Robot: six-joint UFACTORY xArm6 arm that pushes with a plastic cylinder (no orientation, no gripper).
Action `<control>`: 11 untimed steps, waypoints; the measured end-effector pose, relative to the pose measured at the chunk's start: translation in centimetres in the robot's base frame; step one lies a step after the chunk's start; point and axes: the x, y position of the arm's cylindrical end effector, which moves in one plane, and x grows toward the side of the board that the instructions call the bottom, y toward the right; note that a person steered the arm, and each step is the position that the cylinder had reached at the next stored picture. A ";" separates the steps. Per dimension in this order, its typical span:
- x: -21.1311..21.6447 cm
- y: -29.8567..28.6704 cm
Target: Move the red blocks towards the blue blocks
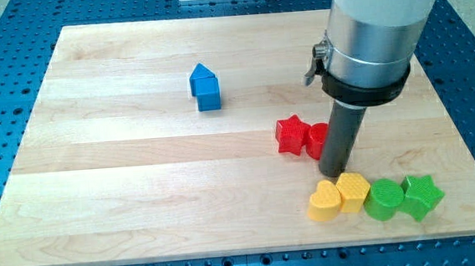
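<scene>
I have no pincer on this arm, only the dark rod, so there is nothing to open or close. My tip is down on the wooden board, right of centre and toward the near edge. It sits just to the right of the red blocks and partly covers one of them.

The red star block lies clear to the left of the rod. Touching its right side is a second red block; the rod hides part of it, but I can tell it is round.

The blue blocks stand well apart from the red ones, farther away and to the left. A blue house-shaped block and a blue cube are pressed together, the cube nearer to me.

Just nearer than my tip runs a row of four blocks, touching one another. From left to right they are a yellow heart block, a second yellow block, a green round block and a green star block.
</scene>
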 end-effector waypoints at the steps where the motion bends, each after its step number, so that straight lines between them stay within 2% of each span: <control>1: -0.1 1.5; 2: -1.4 2.4; 3: -4.4 -3.4; 4: -5.1 -6.7; 6: -3.3 0.5; 8: -7.6 -9.6; 9: -9.0 -7.0; 10: -17.6 -5.2; 11: -23.2 -9.8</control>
